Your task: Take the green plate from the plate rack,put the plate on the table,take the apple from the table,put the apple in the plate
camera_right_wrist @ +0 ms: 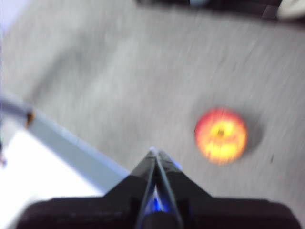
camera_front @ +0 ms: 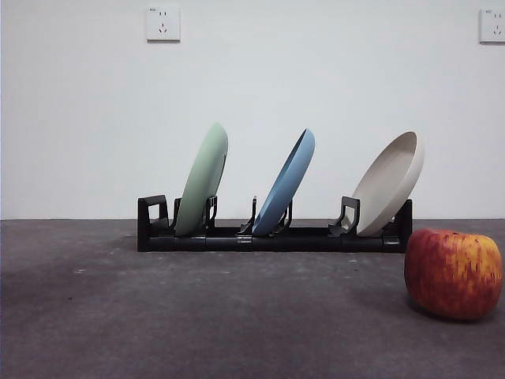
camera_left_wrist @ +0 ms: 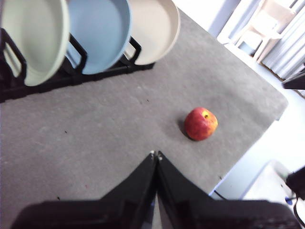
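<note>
Front view shows the plate rack (camera_front: 272,237) standing far back on the table (camera_front: 197,316), with three plates leaning rightward in its slots. Leftmost is the green plate (camera_front: 202,181), then the blue plate (camera_front: 286,183), then the beige plate (camera_front: 388,183) at the right end. The apple (camera_front: 453,273) sits on the table nearer the camera and right of the rack, well apart from it.

The green plate looks stiff, smooth and fairly light, so it will likely slip unless pinched squarely; its raised rim at the exposed upper edge seems the best place to grip, lifting along the slot so it does not catch the posts. The blue plate stands just beside it on the right, leaving little room on that side. The apple looks firm and round, liable to roll if nudged; a grip across its widest part should suit.

Neither arm appears in the front view. The left gripper (camera_left_wrist: 155,155) hangs above bare table with its jaws pressed together, the rack beyond it. The right gripper (camera_right_wrist: 155,152), in a blurred picture, is likewise closed on nothing, near the apple.
</note>
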Available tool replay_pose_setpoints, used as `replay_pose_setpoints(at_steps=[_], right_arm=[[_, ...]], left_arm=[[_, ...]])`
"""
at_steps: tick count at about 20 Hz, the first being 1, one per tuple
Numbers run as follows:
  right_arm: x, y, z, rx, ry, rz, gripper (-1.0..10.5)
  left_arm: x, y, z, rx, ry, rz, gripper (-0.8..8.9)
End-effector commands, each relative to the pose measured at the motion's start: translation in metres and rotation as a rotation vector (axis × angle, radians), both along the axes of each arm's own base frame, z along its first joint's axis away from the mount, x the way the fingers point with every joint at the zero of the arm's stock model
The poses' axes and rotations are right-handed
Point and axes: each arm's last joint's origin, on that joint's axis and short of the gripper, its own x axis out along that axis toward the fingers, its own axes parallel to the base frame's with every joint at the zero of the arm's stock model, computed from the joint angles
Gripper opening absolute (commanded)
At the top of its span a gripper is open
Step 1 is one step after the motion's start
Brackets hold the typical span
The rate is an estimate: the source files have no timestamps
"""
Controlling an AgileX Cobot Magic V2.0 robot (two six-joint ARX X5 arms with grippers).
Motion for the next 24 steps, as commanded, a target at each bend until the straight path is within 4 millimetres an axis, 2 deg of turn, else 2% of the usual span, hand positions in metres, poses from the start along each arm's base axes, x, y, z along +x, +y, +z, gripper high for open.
replay_pose_setpoints(at_steps=[1,5,6,8,9,17,21,24], right_arm=[[0.0,0.002,-0.002,-0.032,0.0,0.057,-0.1],[0.001,0.002,-0.002,-0.032,-0.007,0.056,0.3],[0.001,0.002,-0.002,-0.03,-0.003,0.051,1.2],[0.001,0.002,-0.002,-0.015,0.021,0.021,4.9],[0.001,0.002,-0.002,-0.013,0.025,0.019,6.6],[0.001,0.002,-0.002,-0.006,0.034,0.009,6.8],[0.001,0.002,-0.002,-0.005,0.036,0.007,6.8],[0.001,0.002,-0.002,-0.005,0.037,0.007,6.8]], left_arm=[[-0.001,0.0,-0.001,0.023,-0.013,-0.026,-0.08],[-0.002,0.0,-0.001,0.023,-0.008,-0.025,0.14],[-0.002,0.0,-0.001,0.022,-0.008,-0.025,0.98],[-0.002,0.0,-0.001,0.022,-0.007,-0.024,4.6],[-0.002,0.0,-0.001,0.022,-0.007,-0.024,5.6],[0.002,0.0,0.002,0.01,-0.044,-0.016,5.64],[0.019,-0.003,0.007,-0.032,-0.071,-0.008,5.64],[0.041,-0.011,0.017,-0.022,-0.093,-0.016,5.63]])
